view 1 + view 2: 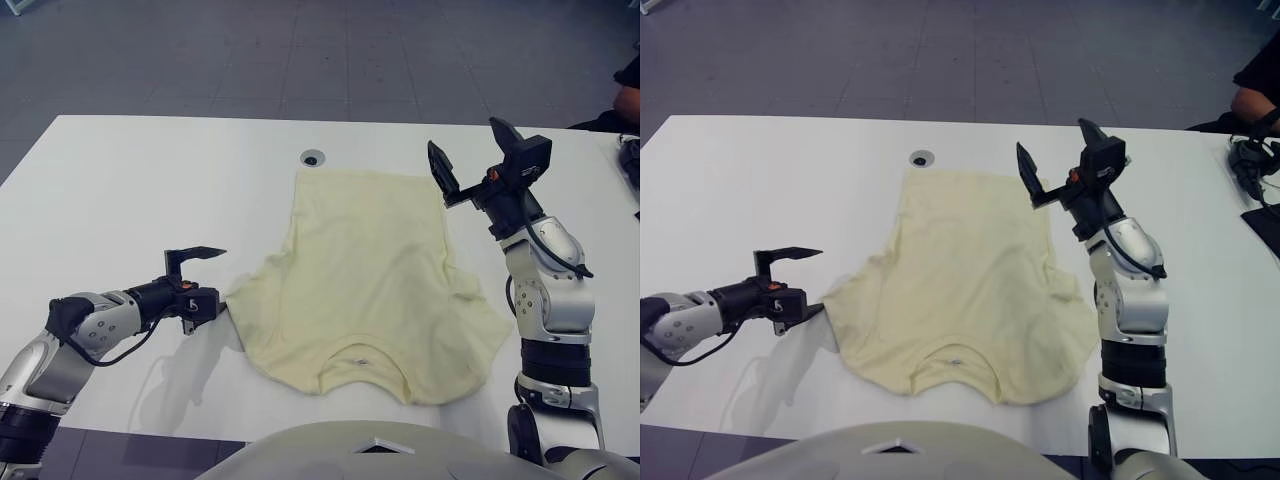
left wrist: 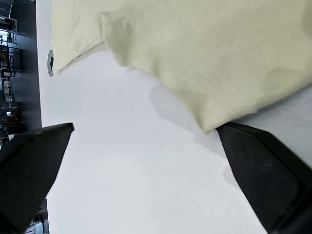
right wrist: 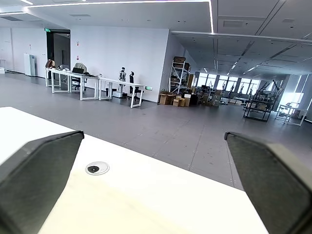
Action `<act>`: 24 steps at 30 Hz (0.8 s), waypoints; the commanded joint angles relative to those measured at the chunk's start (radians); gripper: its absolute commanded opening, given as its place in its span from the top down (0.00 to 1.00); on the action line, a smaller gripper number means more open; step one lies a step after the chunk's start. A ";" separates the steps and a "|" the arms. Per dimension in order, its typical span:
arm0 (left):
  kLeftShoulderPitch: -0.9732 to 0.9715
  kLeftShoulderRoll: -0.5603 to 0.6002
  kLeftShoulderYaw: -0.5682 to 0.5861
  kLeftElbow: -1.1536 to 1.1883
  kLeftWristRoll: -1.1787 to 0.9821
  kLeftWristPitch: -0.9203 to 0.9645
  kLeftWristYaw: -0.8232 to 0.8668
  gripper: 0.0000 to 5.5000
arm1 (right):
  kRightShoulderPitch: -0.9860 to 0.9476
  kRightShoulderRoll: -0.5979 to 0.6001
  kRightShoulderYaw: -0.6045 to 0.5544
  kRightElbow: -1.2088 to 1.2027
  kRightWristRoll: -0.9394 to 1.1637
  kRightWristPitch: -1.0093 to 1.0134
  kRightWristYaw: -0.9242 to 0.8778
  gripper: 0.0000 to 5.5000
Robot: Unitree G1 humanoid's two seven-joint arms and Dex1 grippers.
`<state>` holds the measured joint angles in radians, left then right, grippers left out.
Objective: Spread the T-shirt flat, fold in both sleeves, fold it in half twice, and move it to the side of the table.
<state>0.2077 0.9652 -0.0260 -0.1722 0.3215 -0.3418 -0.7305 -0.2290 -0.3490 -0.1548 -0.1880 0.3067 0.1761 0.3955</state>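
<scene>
The T-shirt [image 1: 365,280] is shown on the table [image 1: 120,180]. Contact is unclear where the wide-open left gripper [image 1: 222,278] meets a sleeve tip. The right gripper [image 1: 465,135] is held open, empty.

A big open lab hall: beyond the right end effector [image 3: 153,134] are grey floor [image 3: 161,127], work desks [image 3: 92,84] and storage racks [image 3: 179,77].

Left gripper [image 1: 205,279] lay low toward the near left corner of the surface [image 1: 120,180], jaws apart, lower finger apparently touching down. Right gripper [image 1: 473,158] stood raised by the shirt's far right corner, forearm upright, jaws wide.
</scene>
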 commanded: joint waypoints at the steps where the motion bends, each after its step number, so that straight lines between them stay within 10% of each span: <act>1: 0.051 -0.001 -0.073 0.027 0.021 0.009 -0.046 0.02 | 0.011 -0.003 0.001 -0.014 0.000 0.003 0.004 0.02; 7: 0.037 0.008 -0.081 0.045 0.024 0.007 -0.045 0.02 | 0.015 -0.003 0.001 -0.017 -0.002 0.003 0.001 0.02; 24: 0.027 0.024 -0.102 0.081 0.027 -0.017 -0.041 0.61 | 0.018 0.000 0.010 -0.031 0.001 0.008 0.005 0.02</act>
<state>0.1981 0.9741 -0.0884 -0.1227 0.3111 -0.3802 -0.7338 -0.2191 -0.3489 -0.1476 -0.2032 0.3048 0.1771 0.3960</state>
